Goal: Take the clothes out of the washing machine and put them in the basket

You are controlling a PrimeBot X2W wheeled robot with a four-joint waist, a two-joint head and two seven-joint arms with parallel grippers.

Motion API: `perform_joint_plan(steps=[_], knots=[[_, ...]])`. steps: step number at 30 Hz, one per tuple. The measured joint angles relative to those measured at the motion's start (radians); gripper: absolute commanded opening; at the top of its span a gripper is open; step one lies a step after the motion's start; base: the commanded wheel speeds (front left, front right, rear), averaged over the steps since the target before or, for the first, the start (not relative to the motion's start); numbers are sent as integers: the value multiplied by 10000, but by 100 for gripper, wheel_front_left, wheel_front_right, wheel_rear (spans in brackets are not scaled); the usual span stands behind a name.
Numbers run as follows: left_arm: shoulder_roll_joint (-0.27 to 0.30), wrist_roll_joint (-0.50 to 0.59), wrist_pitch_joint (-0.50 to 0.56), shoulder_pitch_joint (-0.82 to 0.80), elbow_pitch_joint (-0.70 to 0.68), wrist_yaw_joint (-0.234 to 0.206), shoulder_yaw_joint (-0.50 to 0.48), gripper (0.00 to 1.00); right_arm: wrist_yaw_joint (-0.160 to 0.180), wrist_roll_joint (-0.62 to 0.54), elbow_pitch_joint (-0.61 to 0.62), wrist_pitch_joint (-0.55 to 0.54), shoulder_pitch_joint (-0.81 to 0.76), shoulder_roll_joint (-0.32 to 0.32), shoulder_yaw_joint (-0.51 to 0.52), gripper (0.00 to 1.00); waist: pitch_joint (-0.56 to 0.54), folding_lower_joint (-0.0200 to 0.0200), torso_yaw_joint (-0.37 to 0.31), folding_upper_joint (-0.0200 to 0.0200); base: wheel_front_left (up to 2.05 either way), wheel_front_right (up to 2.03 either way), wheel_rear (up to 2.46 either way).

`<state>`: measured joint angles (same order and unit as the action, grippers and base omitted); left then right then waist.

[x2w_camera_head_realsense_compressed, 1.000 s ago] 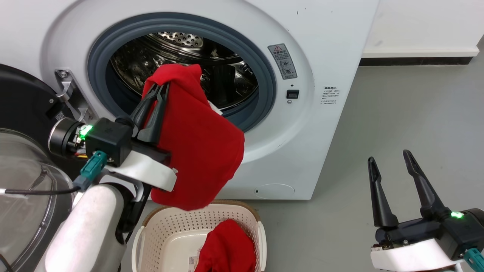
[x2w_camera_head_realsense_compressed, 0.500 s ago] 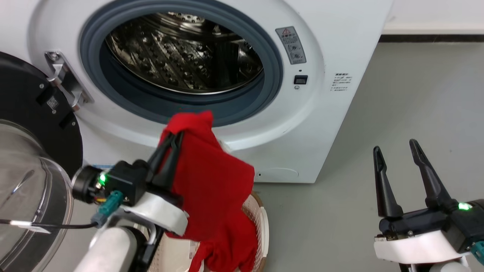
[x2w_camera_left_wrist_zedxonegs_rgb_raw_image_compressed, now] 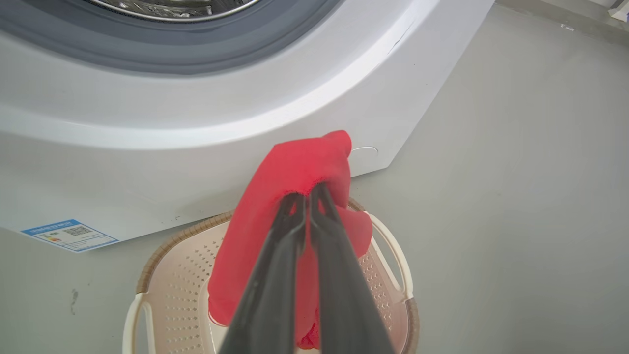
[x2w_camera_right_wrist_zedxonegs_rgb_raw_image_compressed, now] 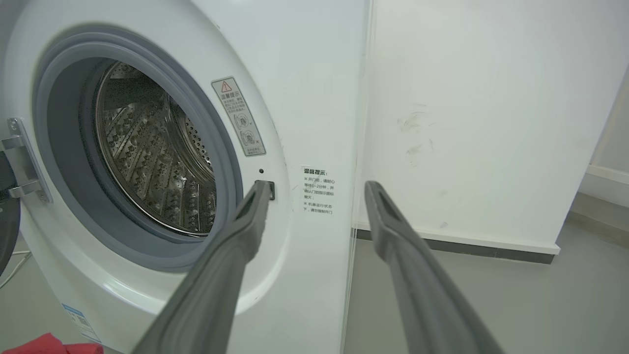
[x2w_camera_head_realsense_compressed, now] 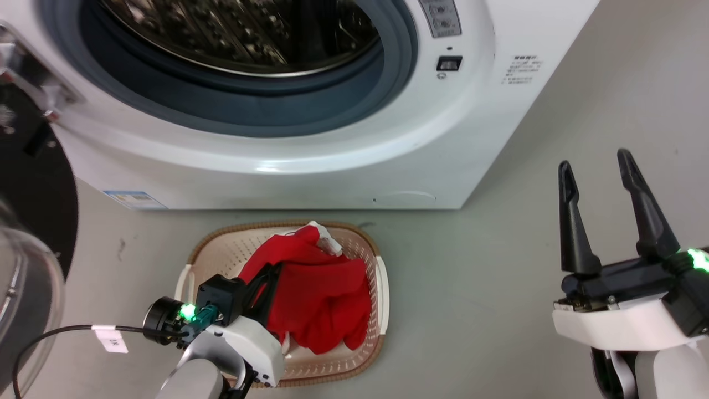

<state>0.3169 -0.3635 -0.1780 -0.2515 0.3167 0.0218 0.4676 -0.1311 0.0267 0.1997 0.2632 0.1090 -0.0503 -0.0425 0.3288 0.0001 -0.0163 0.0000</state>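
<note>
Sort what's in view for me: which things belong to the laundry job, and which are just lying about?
Job: washing machine; red clothes; basket; left gripper, shut on the red clothes.
Lying about: tagged cable on the floor; right gripper, open, holding nothing.

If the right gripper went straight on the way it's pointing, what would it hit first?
Probably the large white front-loading washing machine: the open right gripper aims at its front panel, about at the small printed label. Depth is unclear.
</note>
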Motion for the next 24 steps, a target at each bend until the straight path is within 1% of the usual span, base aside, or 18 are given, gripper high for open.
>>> perform_joint_plan(steps=[2, 4, 8, 14, 21, 24], knots=[[-136, -6, -113, -244, 851, 65, 36, 0, 0, 6, 40, 0, 200, -2, -10, 100, 311, 0, -93, 0, 0, 0, 0], [-150, 157, -255, -528, 1755, 136, 128, 0, 0, 48, 94, 0, 396, -2, -17, 100, 623, 0, -202, 0, 0, 0, 0], [-431, 94, -382, -1193, 3538, 355, 226, 0, 0, 96, 217, 0, 771, -2, 27, 100, 1276, 0, -430, 0, 0, 0, 0], [-757, 148, -447, -2697, 6069, 581, 374, 0, 0, 211, 397, 0, 1360, -2, 173, 100, 2416, 1, -738, 0, 0, 0, 0], [-1145, 468, -63, -4480, 8264, 767, 823, 0, 0, 313, 610, 0, 1893, -6, 336, 100, 3842, 2, -987, 0, 0, 0, 0], [-1210, 773, 8, -5119, 8859, 782, 1151, 0, 0, 313, 683, 0, 2056, -4, 357, 100, 4391, 2, -1040, 0, 0, 0, 0]])
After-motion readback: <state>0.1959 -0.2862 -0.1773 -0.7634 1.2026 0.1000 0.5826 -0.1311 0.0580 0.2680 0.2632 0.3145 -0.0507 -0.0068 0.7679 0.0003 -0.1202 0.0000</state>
